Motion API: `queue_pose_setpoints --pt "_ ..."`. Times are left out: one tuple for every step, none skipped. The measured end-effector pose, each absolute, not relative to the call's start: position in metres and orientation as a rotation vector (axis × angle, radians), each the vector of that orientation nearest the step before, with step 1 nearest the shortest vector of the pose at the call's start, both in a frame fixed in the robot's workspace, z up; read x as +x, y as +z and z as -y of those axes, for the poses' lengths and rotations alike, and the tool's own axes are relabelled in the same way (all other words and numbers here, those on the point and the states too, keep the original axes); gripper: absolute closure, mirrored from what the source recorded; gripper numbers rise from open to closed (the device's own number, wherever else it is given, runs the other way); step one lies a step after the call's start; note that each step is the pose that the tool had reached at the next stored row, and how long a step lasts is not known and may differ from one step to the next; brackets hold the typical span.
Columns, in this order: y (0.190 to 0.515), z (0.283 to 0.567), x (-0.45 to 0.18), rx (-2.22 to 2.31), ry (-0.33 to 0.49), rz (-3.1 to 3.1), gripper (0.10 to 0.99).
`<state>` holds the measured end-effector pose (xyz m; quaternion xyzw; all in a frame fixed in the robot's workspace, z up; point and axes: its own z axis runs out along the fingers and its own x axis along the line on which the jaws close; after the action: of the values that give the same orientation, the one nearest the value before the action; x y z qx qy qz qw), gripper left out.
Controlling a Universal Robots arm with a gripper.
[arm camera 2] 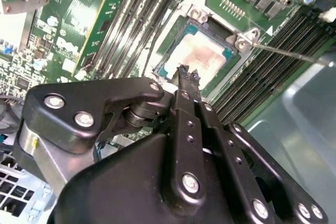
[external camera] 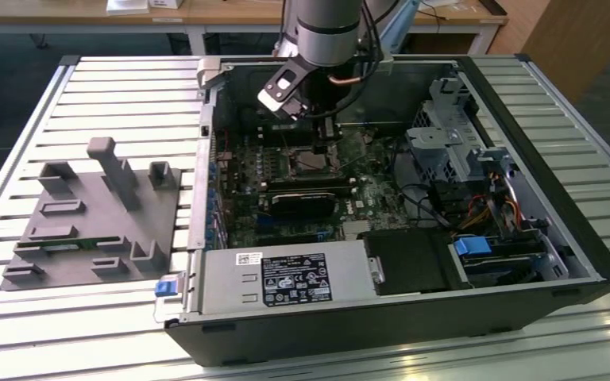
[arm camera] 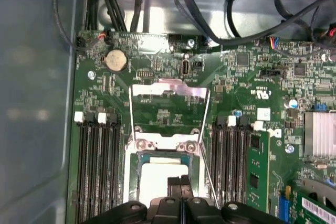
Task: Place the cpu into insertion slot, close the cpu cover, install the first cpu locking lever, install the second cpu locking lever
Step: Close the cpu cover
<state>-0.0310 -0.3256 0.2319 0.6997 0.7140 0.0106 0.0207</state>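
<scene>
In the exterior view the arm comes down from the upper middle of the frame into the open computer case [external camera: 390, 337]. The gripper [external camera: 324, 136] hangs low over the motherboard [external camera: 244, 208], a little above frame centre. A grey moulded fixture [external camera: 83, 214] sits on the slatted table [external camera: 29, 119] at the exterior view's left. Both wrist views show the black fingers [arm camera 2: 182, 90] pressed together with nothing between them, their tips right over the cpu [arm camera: 157, 182]. Whether they touch it cannot be told. The cpu lies flat in the insertion slot [arm camera: 132, 174], silvery-beige top upward. The cpu cover [arm camera: 169, 88] is swung open, away from the slot, on the side toward the coin battery [arm camera: 116, 60]. A thin wire locking lever [arm camera 2: 294, 53] angles away from the slot's corner.
</scene>
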Motion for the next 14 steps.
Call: queue_pose_setpoints --pt "0.232 0.326 -0.03 2.172 0.032 -2.216 0.98" --pt "0.234 0.326 -0.029 2.174 0.031 -2.218 0.98" --pt "0.237 0.326 -0.029 2.175 0.03 -2.22 0.98" --pt "0.24 0.326 -0.029 2.176 0.029 -2.221 0.98" --pt "0.244 0.326 -0.029 2.177 0.029 -2.221 0.98" --pt "0.248 0.326 -0.029 2.177 0.029 -2.221 0.98" --pt "0.252 0.326 -0.029 2.178 0.029 -2.222 0.98" --pt "0.254 0.326 -0.029 2.178 0.029 -2.222 0.98" --pt "0.256 0.326 -0.029 2.178 0.029 -2.222 0.98" --pt "0.256 0.326 -0.028 2.178 0.03 -2.223 0.98" --pt "0.256 0.326 -0.027 2.178 0.03 -2.223 0.98" --pt "0.256 0.326 -0.025 2.179 0.03 -2.223 0.98" --pt "0.256 0.326 -0.022 2.179 0.03 -2.223 0.98" --pt "0.256 0.326 -0.018 2.18 0.031 -2.224 0.98"
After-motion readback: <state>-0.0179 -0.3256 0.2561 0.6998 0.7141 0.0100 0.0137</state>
